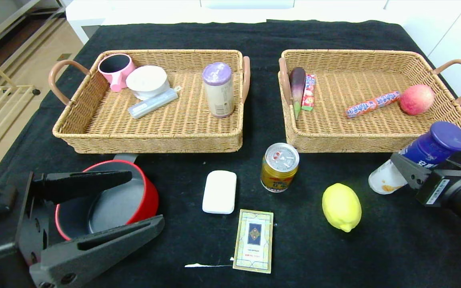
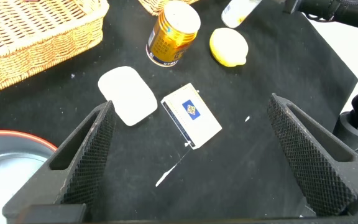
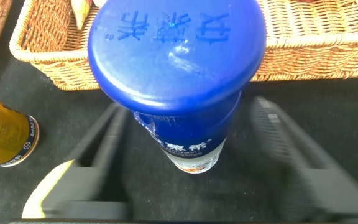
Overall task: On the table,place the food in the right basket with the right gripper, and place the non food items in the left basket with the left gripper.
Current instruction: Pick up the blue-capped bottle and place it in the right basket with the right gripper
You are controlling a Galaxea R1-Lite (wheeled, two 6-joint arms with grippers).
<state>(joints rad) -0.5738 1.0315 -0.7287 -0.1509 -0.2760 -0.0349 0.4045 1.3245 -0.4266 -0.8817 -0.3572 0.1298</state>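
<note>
Left of the bottle [image 1: 422,158], the left gripper [image 1: 134,202] hangs wide open over the red pot [image 1: 134,192], while the right gripper [image 1: 408,170] flanks the bottle's upright body, fingers narrowing, grip not yet certain.

On the black-clothed table [image 1: 198,36], the tall white-and-blue bottle with a dark blue cap [image 1: 422,156] stands upright before the right tan wicker basket [image 1: 374,138]. A yellow lemon [image 1: 341,207], a gold drink can [image 1: 279,167], a white rounded block [image 1: 219,191], a cream card box [image 1: 253,240] and a red pot [image 1: 134,196] lie in front of the two tan wicker baskets [image 1: 150,140].
</note>
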